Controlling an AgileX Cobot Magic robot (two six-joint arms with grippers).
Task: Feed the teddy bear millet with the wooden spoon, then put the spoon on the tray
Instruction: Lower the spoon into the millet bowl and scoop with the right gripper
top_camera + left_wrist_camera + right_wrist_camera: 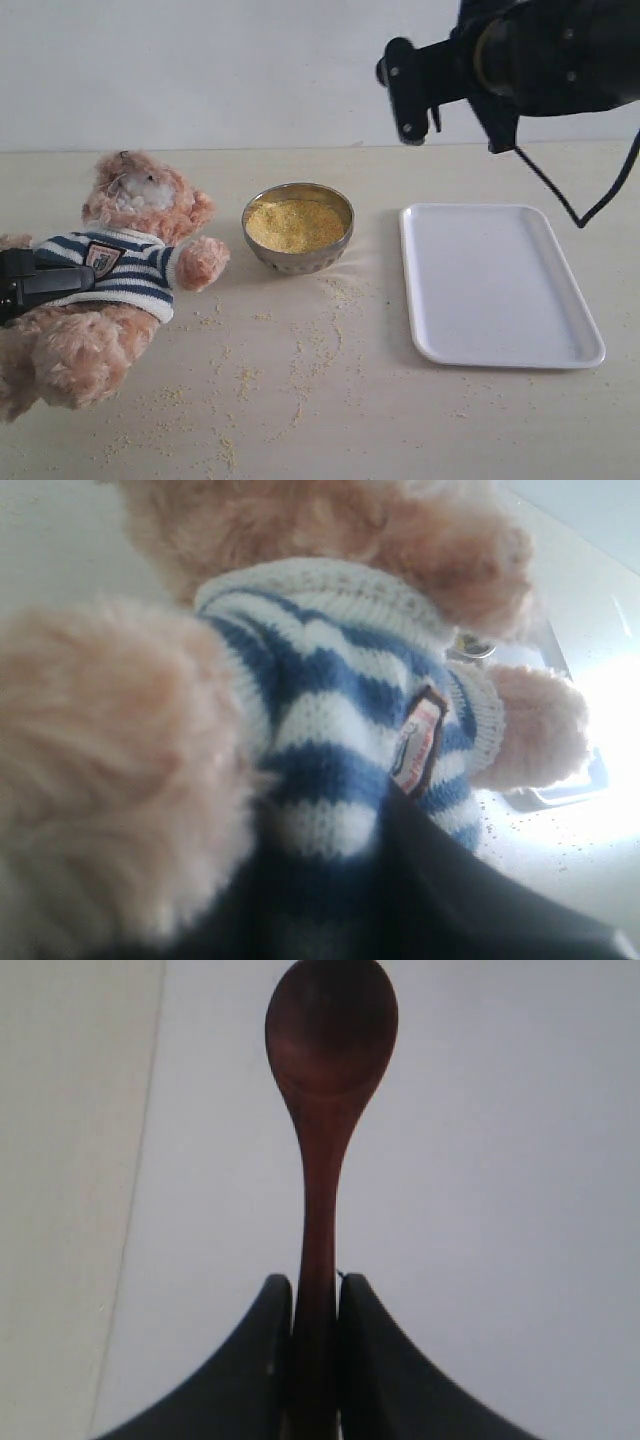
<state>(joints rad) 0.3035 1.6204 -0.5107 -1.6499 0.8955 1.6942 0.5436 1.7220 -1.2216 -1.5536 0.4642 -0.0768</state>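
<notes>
Two grips, both clenched: left gripper [60, 282] on the striped torso of the teddy bear [140, 200], left of the metal bowl [300, 262]; right gripper [315, 1290] on the handle of the wooden spoon [330, 1040], up above and right of the bowl, spoon's scoop empty. Millet [295, 224] filling the bowl, loose grains [310, 350] strewn on the table [500, 430] in front of it; tray [500, 290] flat, just right of the bowl.

Glossy wooden spoon [320, 1170], fluffy teddy bear [130, 268]
</notes>
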